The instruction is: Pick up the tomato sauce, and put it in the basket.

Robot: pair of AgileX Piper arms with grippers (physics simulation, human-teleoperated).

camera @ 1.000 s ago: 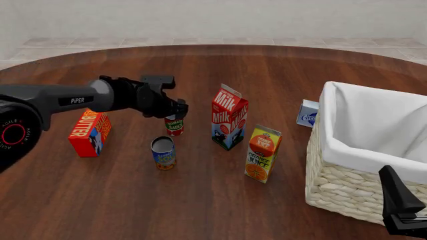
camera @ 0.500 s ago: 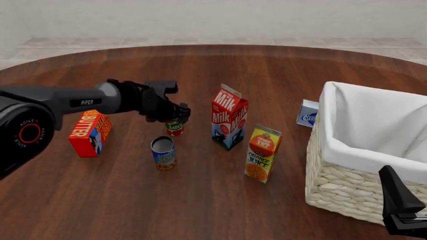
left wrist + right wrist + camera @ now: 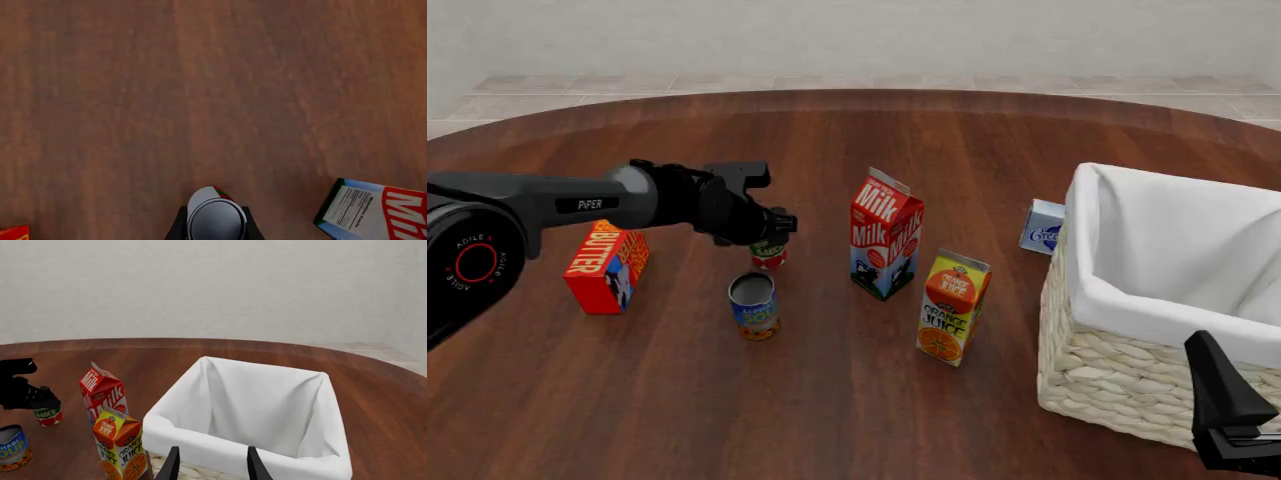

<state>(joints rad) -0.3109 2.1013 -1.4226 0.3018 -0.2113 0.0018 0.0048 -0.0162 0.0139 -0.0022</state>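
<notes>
Between the left gripper's [image 3: 769,232] closed fingers sits the tomato sauce [image 3: 769,255]; the basket [image 3: 1121,370] stands well off, by the open right gripper [image 3: 210,463].

Left end effector [image 3: 215,231] gripping a can over the wooden counter [image 3: 200,90]

The tomato sauce [image 3: 215,219] is sitting at the near edge of the picture, its grey metal top facing the camera and a sliver of red and green label showing at its rim. Dark fingers [image 3: 179,228] are pressing against it on both sides. Brown wood grain is filling most of the frame beyond it. A milk carton [image 3: 373,212] is showing one side panel with small print and part of its red front with white lettering, apart from the can. A small red and orange corner of a box [image 3: 13,233] is peeking in at the opposite edge.
</notes>
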